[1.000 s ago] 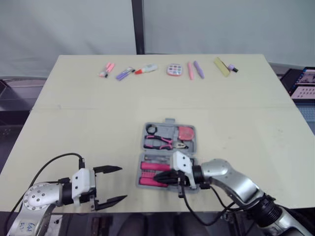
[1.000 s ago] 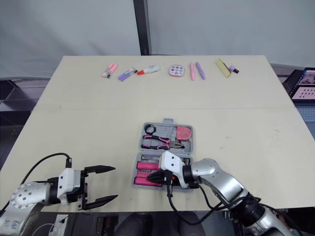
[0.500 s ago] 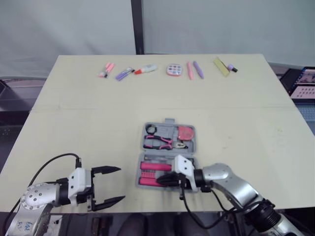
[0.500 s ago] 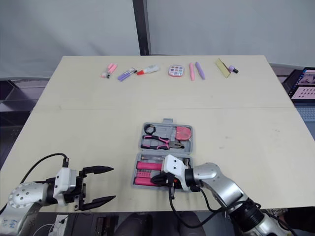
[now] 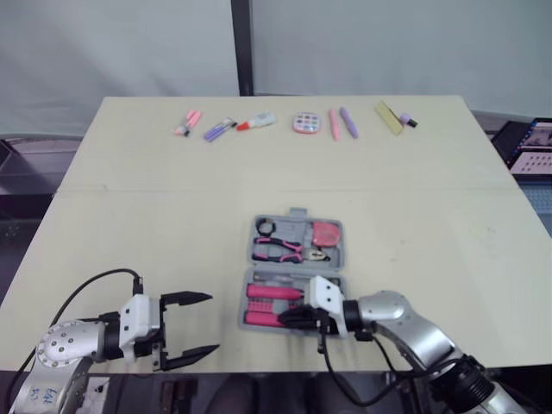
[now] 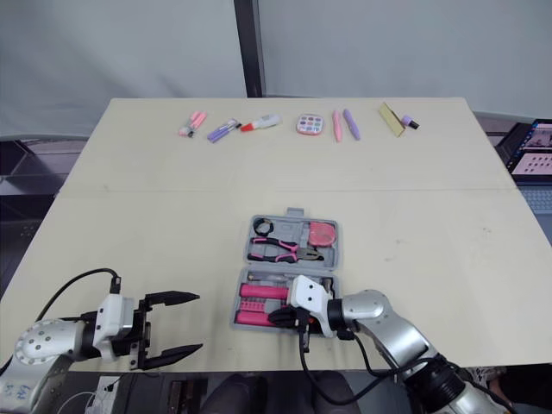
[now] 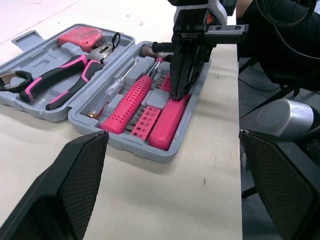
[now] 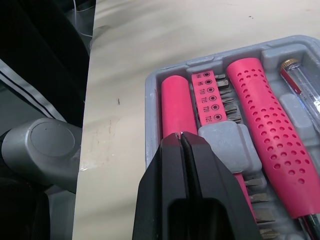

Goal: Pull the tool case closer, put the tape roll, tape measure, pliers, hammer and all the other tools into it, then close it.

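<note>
The grey tool case (image 5: 338, 259) lies open near the table's front edge. Its far half holds the black tape roll (image 5: 265, 228), the pink-handled pliers (image 5: 278, 248) and the pink tape measure (image 5: 325, 233). In the near half lie a dotted pink handle (image 8: 265, 125), a pink bit strip (image 8: 212, 97) and a smooth pink handle (image 8: 177, 107). My right gripper (image 5: 283, 317) is shut with nothing between its fingers, and its tips rest over the smooth pink handle. My left gripper (image 5: 212, 323) stands open at the front left, apart from the case.
A row of small items lies along the far edge: pink and purple markers (image 5: 207, 127), a round pink object (image 5: 304, 122), two pens (image 5: 340, 122) and a yellow block (image 5: 388, 117). A screen (image 5: 532, 144) stands off the table's right side.
My right gripper has drawn back slightly toward the front edge, staying shut over the case's near half. My left gripper has shifted a little to the left and stays open.
</note>
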Action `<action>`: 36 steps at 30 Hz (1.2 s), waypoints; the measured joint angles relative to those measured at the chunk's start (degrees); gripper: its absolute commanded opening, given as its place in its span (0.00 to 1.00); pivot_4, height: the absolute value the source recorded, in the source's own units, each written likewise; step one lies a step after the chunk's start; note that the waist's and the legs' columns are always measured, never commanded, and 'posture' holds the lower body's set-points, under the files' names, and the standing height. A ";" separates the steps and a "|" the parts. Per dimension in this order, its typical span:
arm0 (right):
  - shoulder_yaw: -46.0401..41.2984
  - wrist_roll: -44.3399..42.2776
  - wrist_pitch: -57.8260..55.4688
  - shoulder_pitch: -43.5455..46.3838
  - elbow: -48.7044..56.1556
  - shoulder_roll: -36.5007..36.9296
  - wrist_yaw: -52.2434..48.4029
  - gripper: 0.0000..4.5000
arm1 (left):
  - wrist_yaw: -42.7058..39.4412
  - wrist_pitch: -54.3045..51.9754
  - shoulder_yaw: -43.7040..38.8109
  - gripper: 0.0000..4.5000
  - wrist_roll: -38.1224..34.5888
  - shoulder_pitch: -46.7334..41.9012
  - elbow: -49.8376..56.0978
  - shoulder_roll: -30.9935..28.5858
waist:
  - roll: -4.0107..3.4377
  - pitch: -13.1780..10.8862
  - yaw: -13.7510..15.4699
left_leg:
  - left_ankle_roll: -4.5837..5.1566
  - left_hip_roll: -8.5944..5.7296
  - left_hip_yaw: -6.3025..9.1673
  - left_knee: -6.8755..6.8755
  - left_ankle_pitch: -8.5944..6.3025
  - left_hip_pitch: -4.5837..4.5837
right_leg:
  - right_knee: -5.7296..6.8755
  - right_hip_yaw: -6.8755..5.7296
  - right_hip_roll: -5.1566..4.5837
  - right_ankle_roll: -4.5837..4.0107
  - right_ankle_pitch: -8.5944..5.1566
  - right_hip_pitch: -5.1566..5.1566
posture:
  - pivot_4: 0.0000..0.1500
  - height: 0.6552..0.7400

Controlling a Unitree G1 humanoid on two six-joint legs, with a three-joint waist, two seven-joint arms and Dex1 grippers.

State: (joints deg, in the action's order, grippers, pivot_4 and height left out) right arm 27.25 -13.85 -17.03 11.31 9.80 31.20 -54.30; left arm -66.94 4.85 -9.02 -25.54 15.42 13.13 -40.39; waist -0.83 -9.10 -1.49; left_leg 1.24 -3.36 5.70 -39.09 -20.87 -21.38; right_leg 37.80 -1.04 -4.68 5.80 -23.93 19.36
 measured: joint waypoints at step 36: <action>1.84 4.44 5.07 -0.59 -2.33 -0.17 -0.37 0.02 | 0.05 -2.31 -0.13 1.00 -0.55 0.81 2.62 -0.85 | 0.16 0.20 0.03 | -0.03 0.01 0.16 0.07 -0.02 0.55 | -0.29 0.01 0.06 -0.01 0.00 -0.70 | 1.00 0.69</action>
State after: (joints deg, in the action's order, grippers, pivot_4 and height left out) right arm 29.09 -9.41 -11.96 10.72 7.47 31.02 -54.67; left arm -66.89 2.54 -9.15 -26.09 16.23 15.76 -41.24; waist -0.67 -8.90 -1.46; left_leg 1.21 -3.35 5.86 -39.02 -20.89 -20.83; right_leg 37.51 -1.03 -4.62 5.80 -23.93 18.67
